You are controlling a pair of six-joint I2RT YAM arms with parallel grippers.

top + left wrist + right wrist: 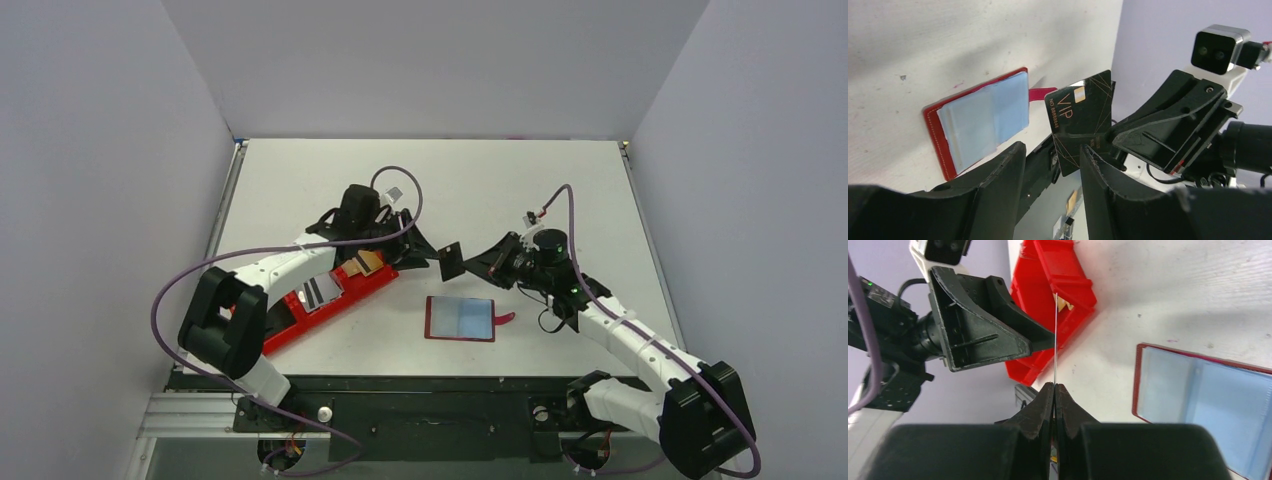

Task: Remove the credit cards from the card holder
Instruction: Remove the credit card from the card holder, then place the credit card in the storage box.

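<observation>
- Cards (322, 290), at least 2, lie in the red tray (285, 335).
- Card holder (460, 318) lies open on the table (560, 195).
- Right gripper (1054, 386) pinches a black card (1080, 117) aloft; left gripper (1052, 149), jaws parted, flanks it, so the transfer looks unfinished.

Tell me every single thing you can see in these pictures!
table: one, white, under everything
tray: one, bright red, table's left side
silver-grey card: one, silver-grey, in the tray
tan-gold card: one, tan-gold, at the tray's far end
card holder: one, dark red with pale blue sleeves, open on the table
black card: one, black with gold letters, up in the air
left end effector: one, black, open, close to the black card
right end effector: one, black, shut on the black card
</observation>
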